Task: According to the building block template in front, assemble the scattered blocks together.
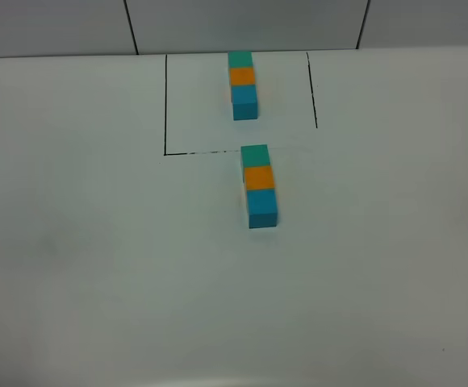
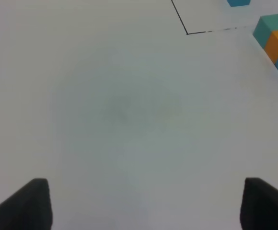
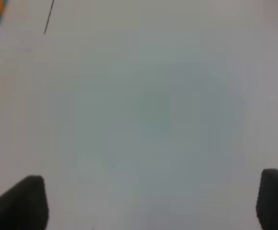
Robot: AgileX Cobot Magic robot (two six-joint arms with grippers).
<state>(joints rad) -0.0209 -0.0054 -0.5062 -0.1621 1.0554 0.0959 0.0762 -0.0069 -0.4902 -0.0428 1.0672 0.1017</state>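
**Two matching rows of cubes on the white table**

The high camera shows the whole scene and no arm at all. The building block template [image 1: 243,84] stands inside a thin black-lined rectangle [image 1: 165,105] at the far side of the table [image 1: 97,266]. The scattered blocks [image 1: 260,186] are joined in one row just in front of that rectangle, near its front line: teal-green cube [image 1: 255,155] farthest, orange cube [image 1: 259,176] in the middle, blue cube [image 1: 262,206] nearest. Both rows have their long axis running from far to near, almost parallel, with the same colour order.

Only the wrist cameras show the end effectors. The left end effector [image 2: 144,203] has its jaws wide apart over bare table, holding nothing; the joined row appears at the edge of this view. The right end effector [image 3: 151,203] also has its jaws spread, with nothing between them; its view is blurred.

The table is plain white and matt. Behind it stands a pale wall [image 1: 242,24] with dark seams.
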